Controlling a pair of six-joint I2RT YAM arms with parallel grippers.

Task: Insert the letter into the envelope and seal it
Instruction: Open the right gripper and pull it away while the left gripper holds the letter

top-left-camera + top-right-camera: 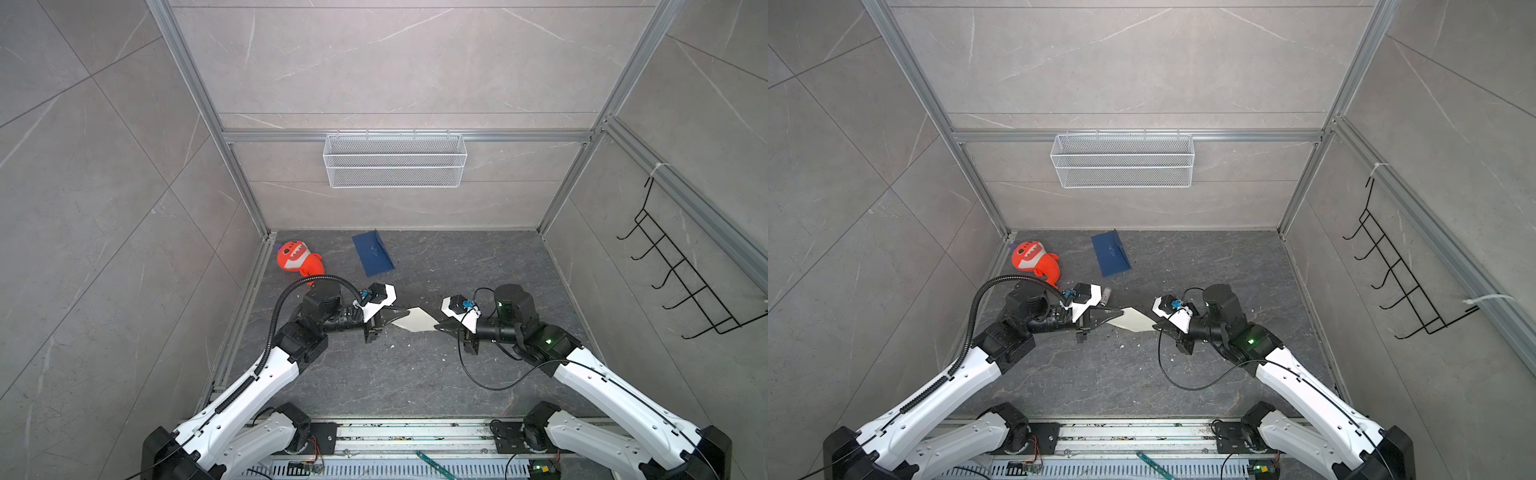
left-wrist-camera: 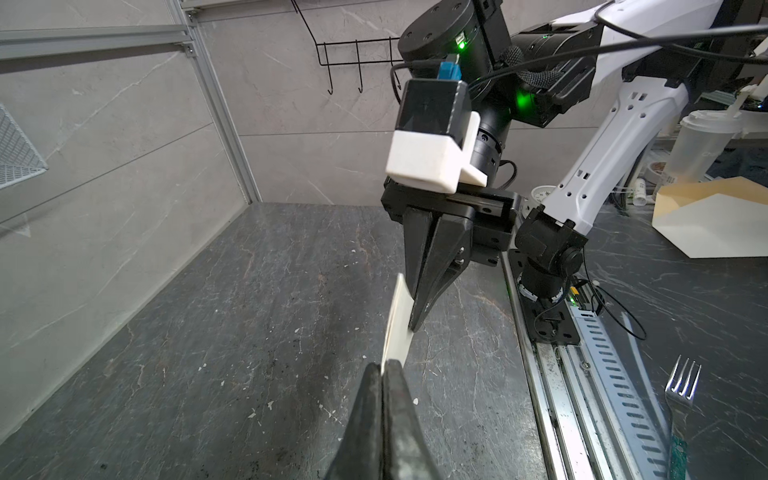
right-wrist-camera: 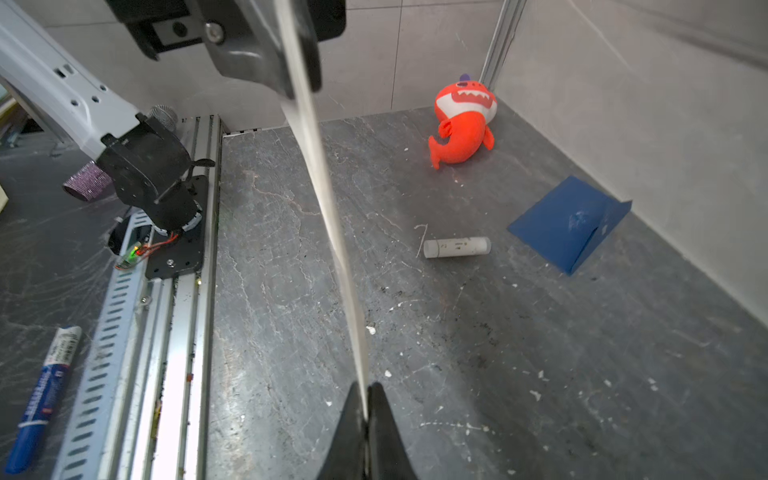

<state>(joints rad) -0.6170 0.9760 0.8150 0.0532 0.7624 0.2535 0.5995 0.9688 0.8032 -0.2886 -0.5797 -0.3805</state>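
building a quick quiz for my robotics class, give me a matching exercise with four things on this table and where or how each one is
Things
1. letter
2. envelope
3. glue stick
4. plush

Places or states
a. orange, by the far left corner
b. navy, flap raised, near the back wall
c. white, lying on its side
d. pinched between the left tool and the right tool

Pairs: 1-d, 2-b, 3-c, 4-a

Left hand (image 1: 400, 311) and right hand (image 1: 437, 327) clamped shut, facing each other
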